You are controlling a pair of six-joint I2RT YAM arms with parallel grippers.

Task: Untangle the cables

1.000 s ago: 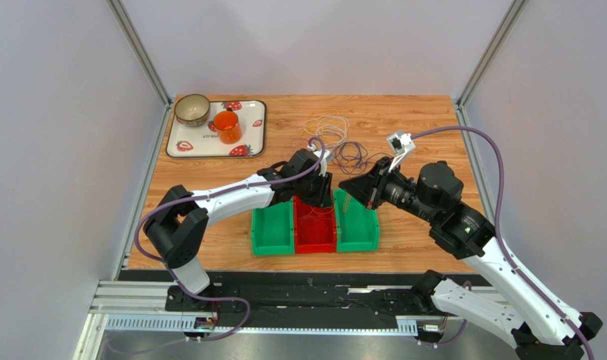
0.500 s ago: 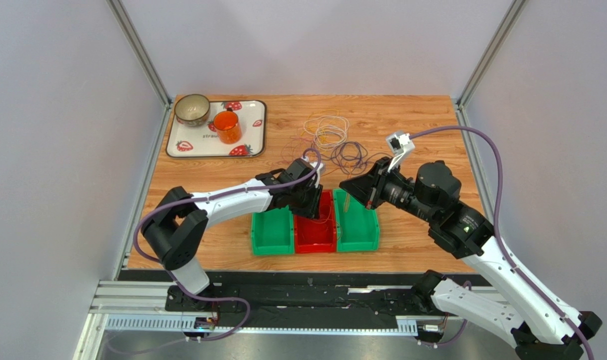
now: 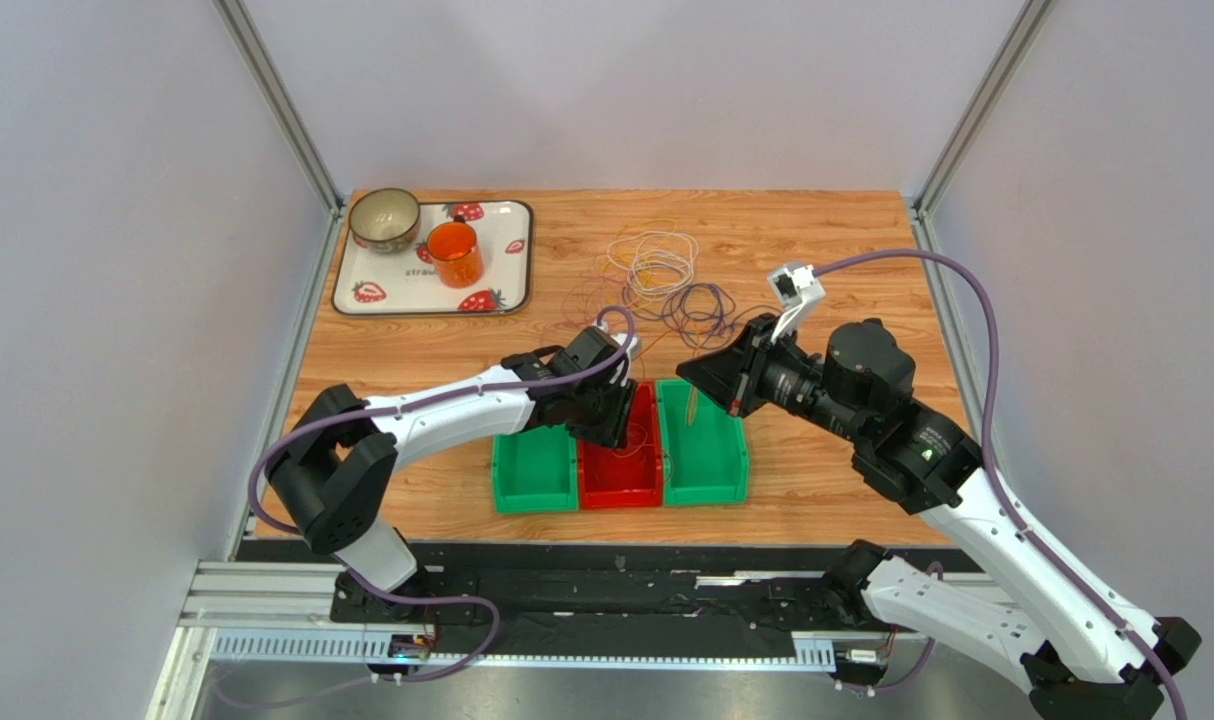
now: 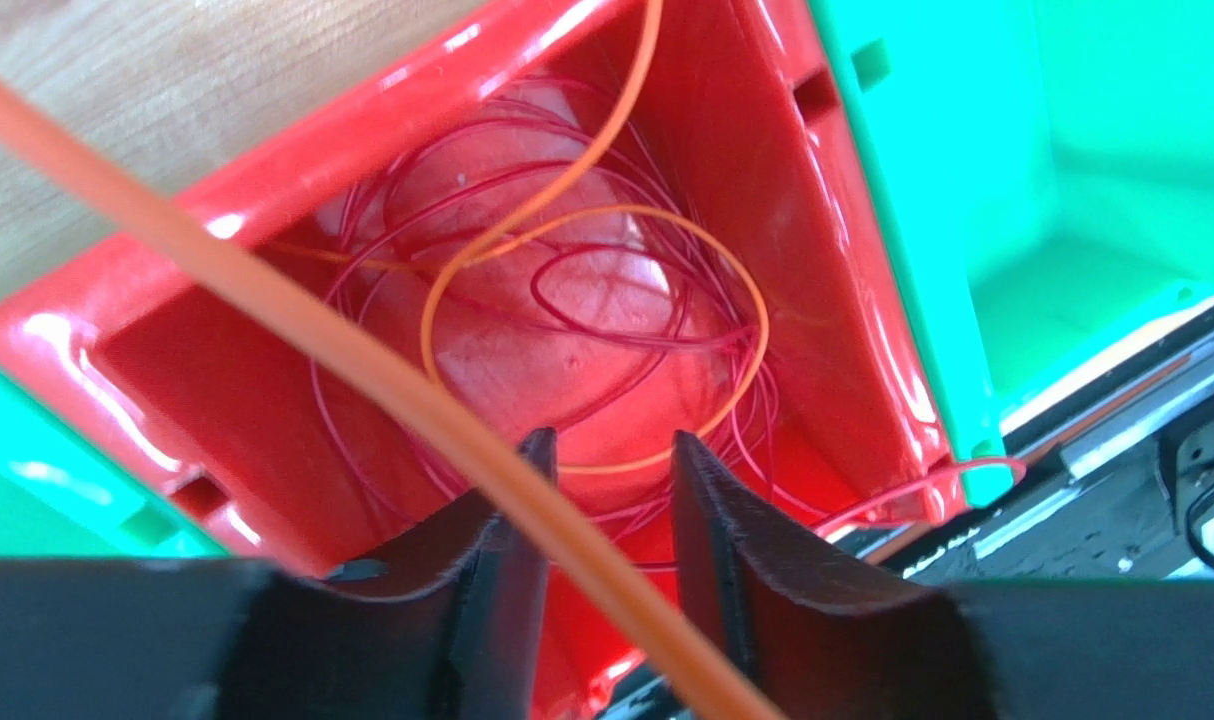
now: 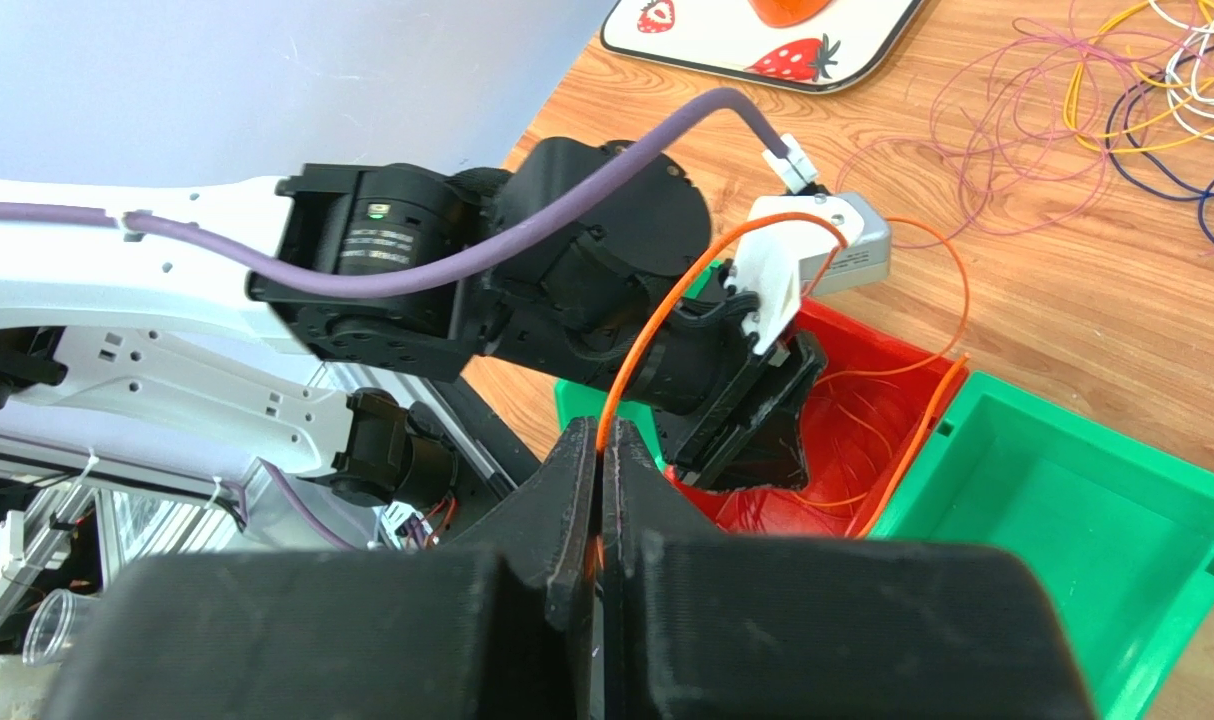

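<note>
A loose tangle of cables (image 3: 661, 273), orange, white and dark purple, lies on the wooden table behind the bins; it also shows in the right wrist view (image 5: 1154, 68). My right gripper (image 3: 714, 383) (image 5: 600, 443) is shut on a thin orange cable (image 5: 624, 368), which arcs up and over into the red bin (image 3: 621, 468). My left gripper (image 3: 607, 416) (image 4: 610, 450) hangs open over the red bin's inside (image 4: 854, 285). The orange cable (image 4: 208, 248) runs loosely between its fingers. Thin red and orange loops (image 4: 568, 300) lie coiled in the bin.
Green bins stand on either side of the red one, left (image 3: 534, 468) and right (image 3: 706, 458). A strawberry-print tray (image 3: 370, 285) at the back left holds a bowl (image 3: 383, 219) and an orange cup (image 3: 454, 254). Metal frame posts stand at the back corners.
My left gripper has moved nearer and lower, from over the back of the red bin to further forward over it. The three bins have slid slightly left. My right gripper has stayed in place, still holding the cable.
</note>
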